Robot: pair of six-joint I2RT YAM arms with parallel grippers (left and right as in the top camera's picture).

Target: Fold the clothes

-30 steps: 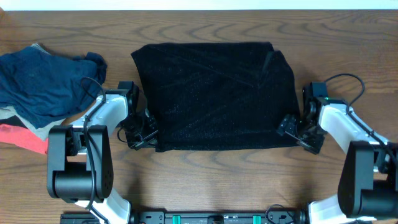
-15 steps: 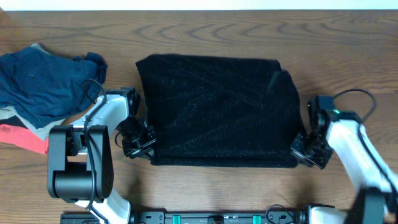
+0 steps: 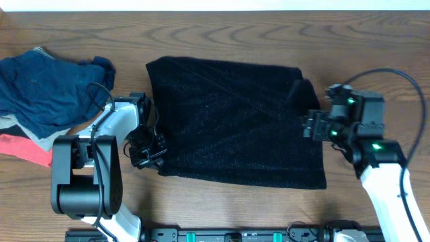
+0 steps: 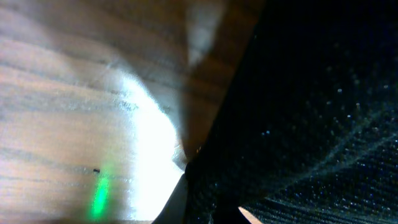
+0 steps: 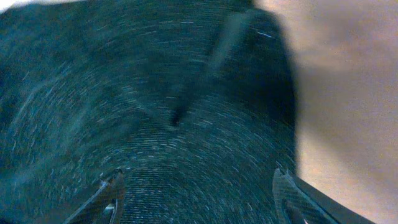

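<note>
The black knitted cloth (image 3: 235, 121) lies flat in the middle of the brown wooden counter (image 3: 222, 27). A small flap sticks up near its top right corner. The left end effector (image 3: 149, 149) sits low at the cloth's bottom left corner. The cloth hides its tips, so I cannot tell if it pinches. The right end effector (image 3: 310, 126) hangs over the right edge, tips spread wide, holding nothing. A heap of blue and red clothes (image 3: 47, 91) lies at the far left. I think another fold comes next. For that, the right one must drop and pinch an edge.

The garment (image 3: 235, 121) was black with a fine ribbed weave. The heap (image 3: 47, 87) at upper left was navy, its scrap (image 3: 23, 149) red. The table (image 3: 222, 27) was brown and wood-grained.
</note>
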